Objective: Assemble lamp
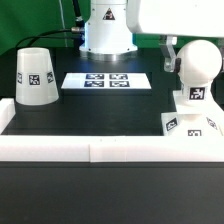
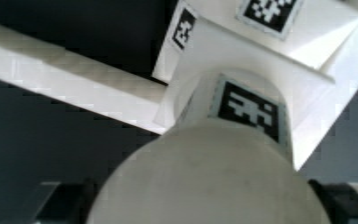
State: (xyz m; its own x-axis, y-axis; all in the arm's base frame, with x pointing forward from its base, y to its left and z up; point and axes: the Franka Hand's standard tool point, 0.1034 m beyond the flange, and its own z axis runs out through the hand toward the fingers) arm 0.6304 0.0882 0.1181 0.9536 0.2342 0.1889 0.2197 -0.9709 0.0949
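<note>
The white bulb (image 1: 199,64) stands upright on the flat square base (image 1: 190,124) at the exterior view's right, its stem marker facing front. My gripper (image 1: 188,56) comes down from above with its fingers on either side of the bulb's round head, shut on it. In the wrist view the round head (image 2: 202,170) fills the frame between the two dark fingers (image 2: 60,200), with the stem marker and the base (image 2: 265,35) beyond it. The cone shade (image 1: 35,76) stands alone at the exterior view's left.
The marker board (image 1: 106,80) lies flat in the middle, in front of the robot's pedestal (image 1: 106,35). A white border rail (image 1: 100,150) runs along the front and sides of the black table, and it also shows in the wrist view (image 2: 51,70).
</note>
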